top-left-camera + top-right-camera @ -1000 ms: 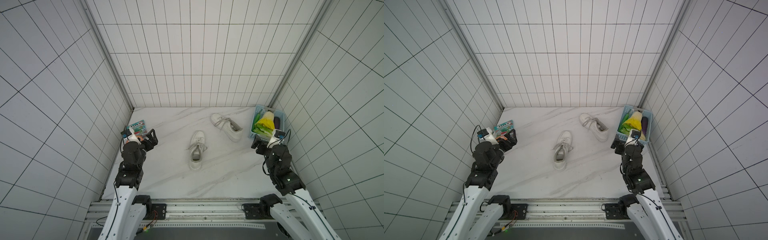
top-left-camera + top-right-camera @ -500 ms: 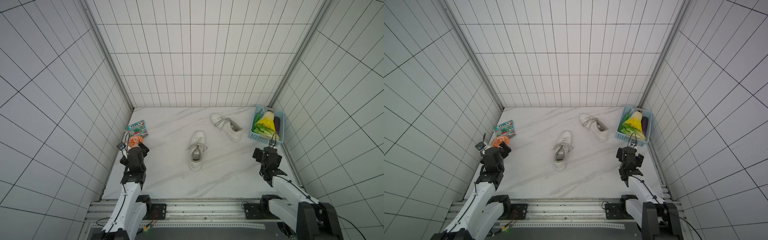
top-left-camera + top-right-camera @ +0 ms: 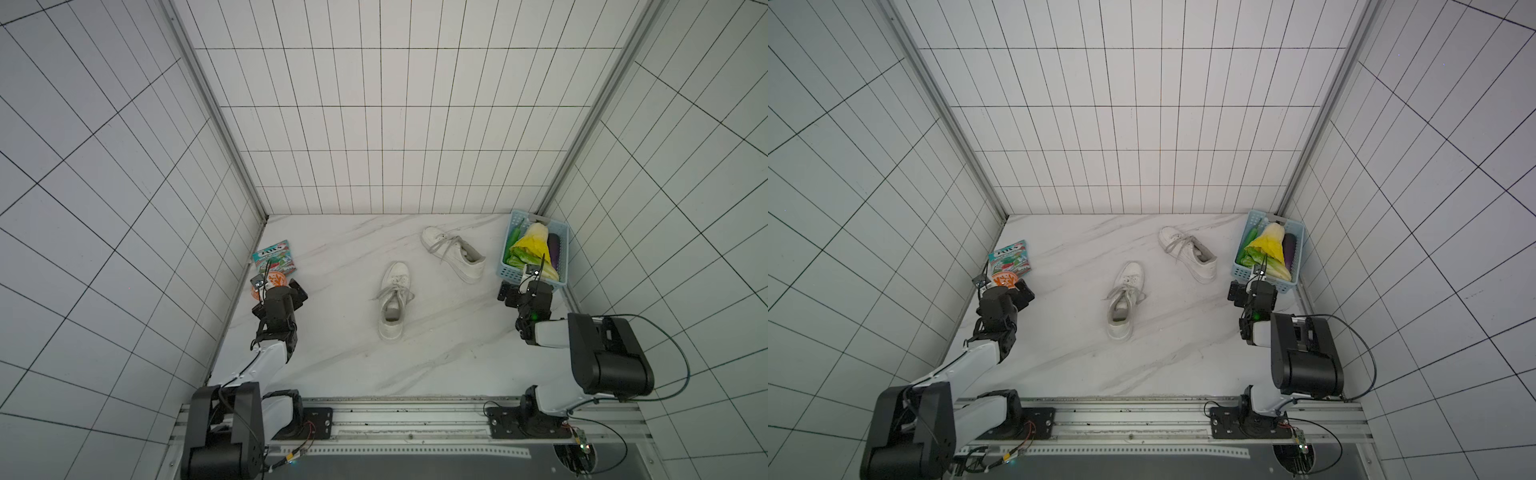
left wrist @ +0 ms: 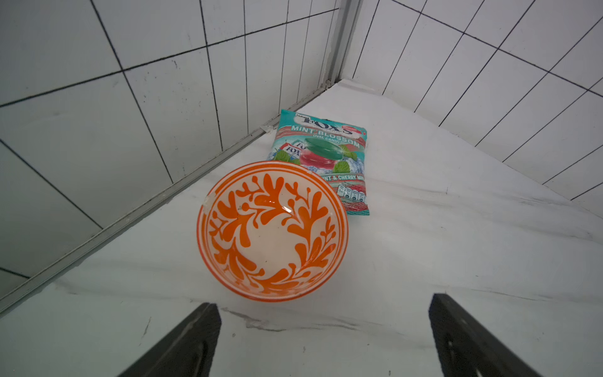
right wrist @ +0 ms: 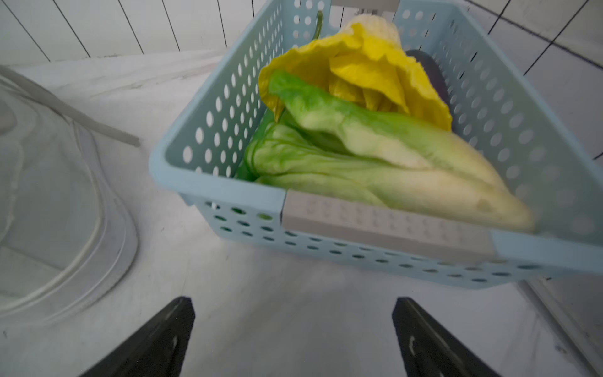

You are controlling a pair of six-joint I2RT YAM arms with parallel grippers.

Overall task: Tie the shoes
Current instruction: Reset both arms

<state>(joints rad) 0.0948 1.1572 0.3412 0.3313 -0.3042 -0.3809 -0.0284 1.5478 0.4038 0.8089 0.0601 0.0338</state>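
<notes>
Two white shoes lie on the marble table, both with loose laces. The near shoe sits mid-table with its toe pointing away. The far shoe lies angled with its toe toward the back left; its heel shows blurred in the right wrist view. My left gripper stands open low at the left edge, empty, far from both shoes. My right gripper is open and empty at the right, just beside the far shoe's heel.
An orange-patterned bowl and a candy packet lie right in front of the left gripper by the left wall. A blue basket of vegetables stands before the right gripper. Tiled walls close three sides.
Both arms have folded down, their elbows dropping back toward the front rail, and the grippers now sit lower over the table. Both stay open. The shoes have not moved.
</notes>
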